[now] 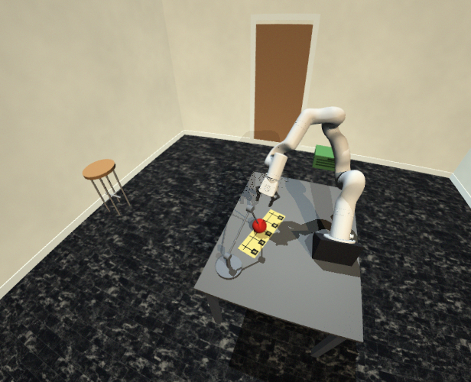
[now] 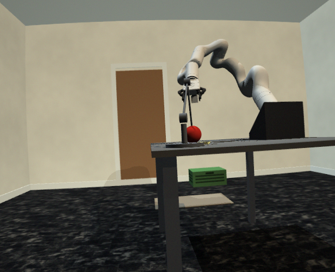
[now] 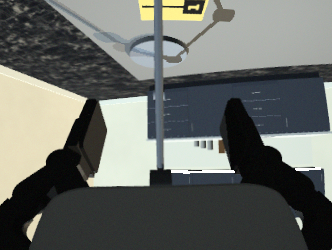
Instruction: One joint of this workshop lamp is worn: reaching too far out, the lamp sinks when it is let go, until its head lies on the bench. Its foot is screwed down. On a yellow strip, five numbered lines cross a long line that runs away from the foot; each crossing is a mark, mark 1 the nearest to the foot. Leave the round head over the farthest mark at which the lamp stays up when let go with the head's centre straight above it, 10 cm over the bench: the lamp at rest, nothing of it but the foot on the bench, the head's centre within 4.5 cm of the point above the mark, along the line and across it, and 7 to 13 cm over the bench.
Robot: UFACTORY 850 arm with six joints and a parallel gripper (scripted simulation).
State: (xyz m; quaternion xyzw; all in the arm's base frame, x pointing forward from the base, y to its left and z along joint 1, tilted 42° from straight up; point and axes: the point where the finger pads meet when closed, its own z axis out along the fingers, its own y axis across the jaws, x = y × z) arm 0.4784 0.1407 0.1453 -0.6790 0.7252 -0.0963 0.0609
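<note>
The lamp's round foot (image 1: pixel 229 267) sits near the bench's left front edge. Its thin rods rise to a top joint (image 2: pixel 186 80). Marks 1 and 2 show on the foot side of the head. My gripper (image 2: pixel 192 93) is open just below the top joint. In the wrist view its fingers stand on either side of a rod (image 3: pixel 160 79) without touching it.
The robot's black base box (image 1: pixel 336 246) stands on the bench's right side. A green crate (image 1: pixel 324 157) lies on the floor behind the bench. A round stool (image 1: pixel 100 169) stands far left by the wall. The bench edge runs close to the lamp's foot.
</note>
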